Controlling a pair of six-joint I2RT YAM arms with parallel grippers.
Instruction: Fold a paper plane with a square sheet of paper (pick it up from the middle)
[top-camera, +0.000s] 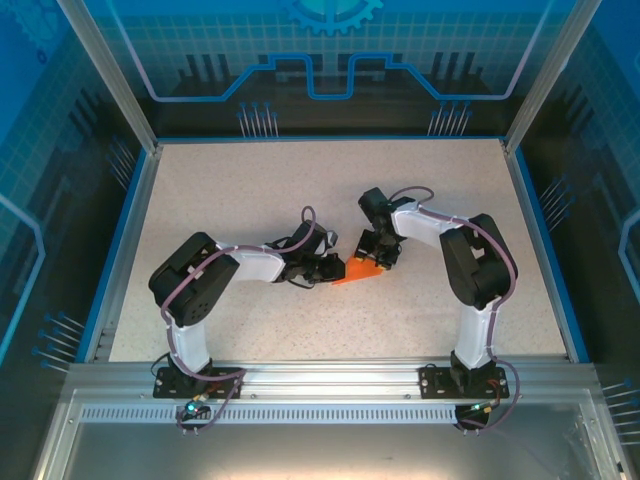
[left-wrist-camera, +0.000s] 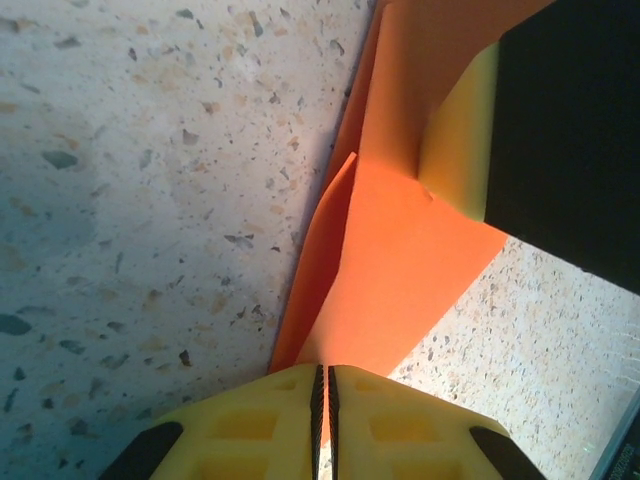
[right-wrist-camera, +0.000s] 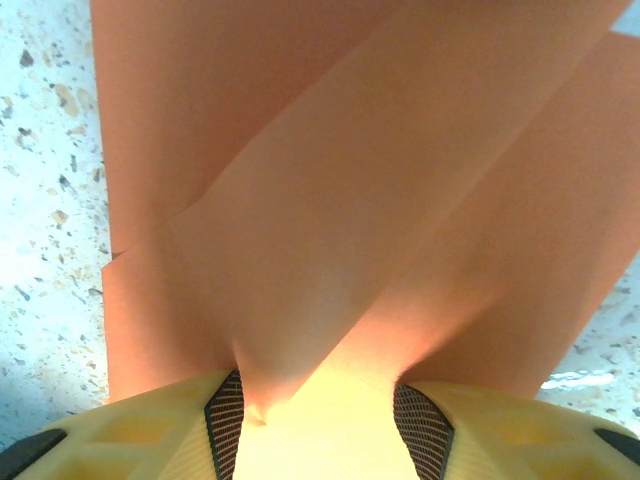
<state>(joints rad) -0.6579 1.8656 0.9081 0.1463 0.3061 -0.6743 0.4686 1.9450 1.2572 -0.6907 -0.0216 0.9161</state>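
Observation:
The orange sheet of paper (top-camera: 360, 272) is folded into a small pointed wedge and sits at the table's middle between both grippers. My left gripper (top-camera: 336, 268) comes from the left and is shut on the paper's near edge; in the left wrist view its pads (left-wrist-camera: 318, 400) nearly touch, with the paper (left-wrist-camera: 400, 250) running away from them. My right gripper (top-camera: 378, 256) points down onto the paper from the far right. Its jaws (right-wrist-camera: 318, 405) stand apart, and a raised fold of the paper (right-wrist-camera: 350, 180) bulges into the gap. One right finger (left-wrist-camera: 455, 150) rests against the paper.
The speckled table (top-camera: 250, 190) is bounded by a blue rim (top-camera: 128, 225) and metal frame posts. The arm bases are bolted to the rail at the near edge (top-camera: 320, 378). Free tabletop lies all around the paper.

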